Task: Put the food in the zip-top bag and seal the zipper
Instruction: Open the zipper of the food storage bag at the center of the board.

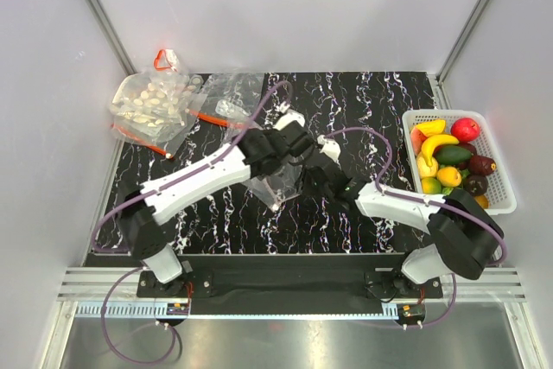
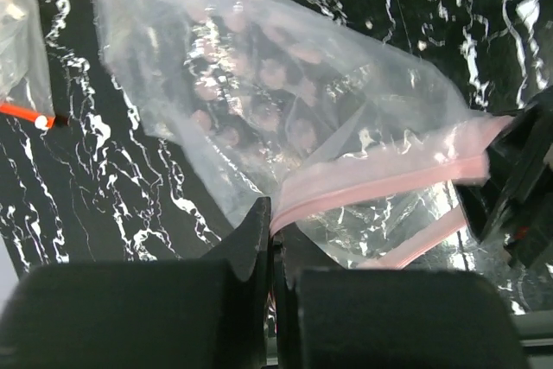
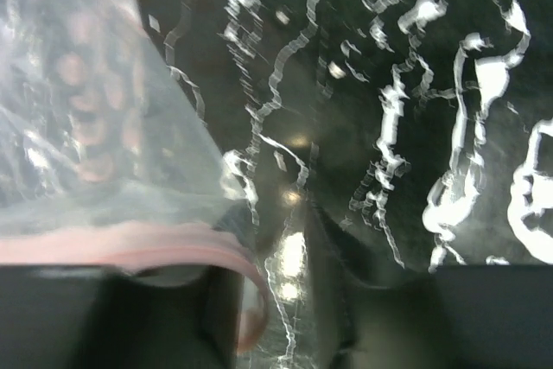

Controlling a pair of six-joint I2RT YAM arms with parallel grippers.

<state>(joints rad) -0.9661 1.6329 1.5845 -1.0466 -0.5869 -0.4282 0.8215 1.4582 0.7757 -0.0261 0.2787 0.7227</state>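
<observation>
The zip-top bag (image 1: 278, 184) hangs crumpled over the middle of the table, clear with pale dots (image 2: 259, 92). My left gripper (image 2: 275, 218) is shut on the zipper (image 2: 371, 181), pinching the strip at one end of the mouth. My right gripper (image 3: 276, 244) is at the other end, fingers apart, with marble showing between them. The zipper's end (image 3: 251, 287) curls round its left finger (image 3: 220, 239) and the bag (image 3: 95, 136) lies left of it. From above, the two grippers (image 1: 289, 162) (image 1: 318, 174) meet at the bag. The food (image 1: 449, 157) lies in a basket at the right.
The white mesh basket (image 1: 504, 200) stands at the right table edge. A clear bag of pale pieces (image 1: 155, 101) and another crumpled clear bag (image 1: 232, 92) lie at the back left, with a small orange item (image 1: 164, 60) behind them. White walls enclose the table.
</observation>
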